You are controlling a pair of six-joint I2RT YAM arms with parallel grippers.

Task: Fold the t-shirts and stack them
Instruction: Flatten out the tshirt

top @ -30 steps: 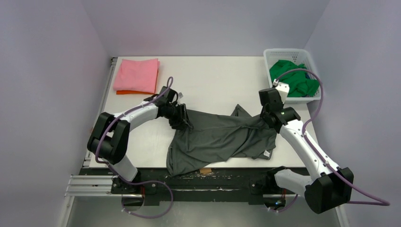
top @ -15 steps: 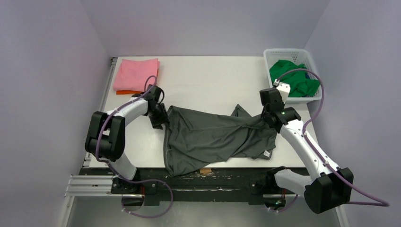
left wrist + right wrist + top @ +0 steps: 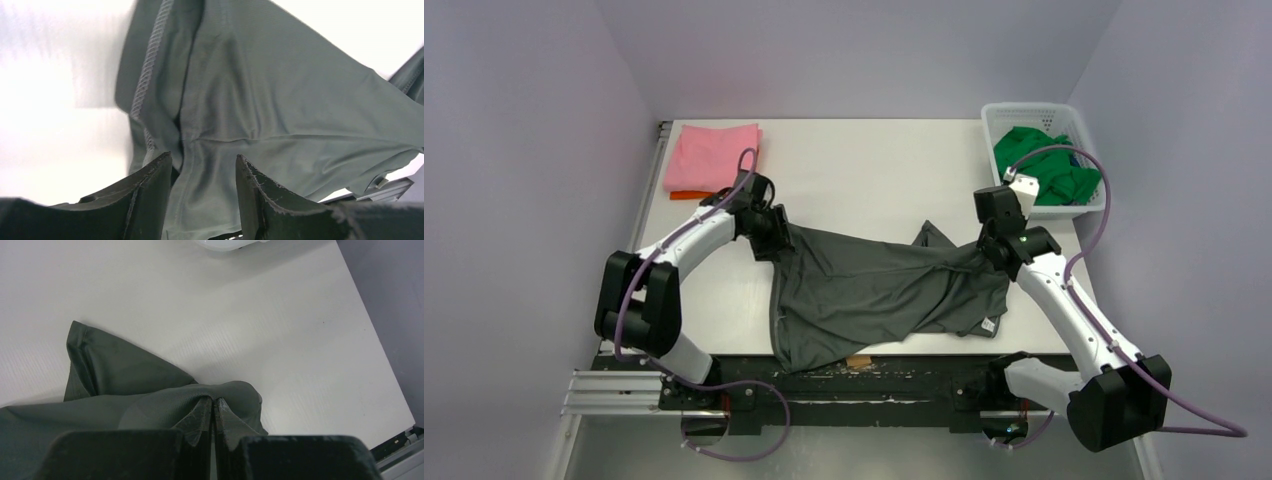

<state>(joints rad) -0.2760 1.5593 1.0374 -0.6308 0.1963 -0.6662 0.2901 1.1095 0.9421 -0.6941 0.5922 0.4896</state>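
Observation:
A dark charcoal-grey t-shirt [image 3: 884, 290] lies crumpled across the table's near half, its lower hem hanging over the front edge. My left gripper [image 3: 776, 237] sits at the shirt's upper left corner. In the left wrist view its jaws [image 3: 204, 159] stand apart over the hemmed grey cloth [image 3: 280, 100], which they do not pinch. My right gripper [image 3: 986, 252] is at the shirt's right end. There its jaws [image 3: 214, 401] are shut on a raised fold of the grey cloth [image 3: 125, 370].
A folded pink t-shirt [image 3: 714, 157] lies on an orange one [image 3: 692, 195] at the back left corner. A white lattice basket [image 3: 1024, 108] at the back right holds a bright green t-shirt [image 3: 1042, 165]. The table's front edge runs just under the grey shirt.
My left gripper moved a little left at the shirt's upper left corner, then shifted slightly back, and its jaws widened. The right gripper stayed shut on its fold.

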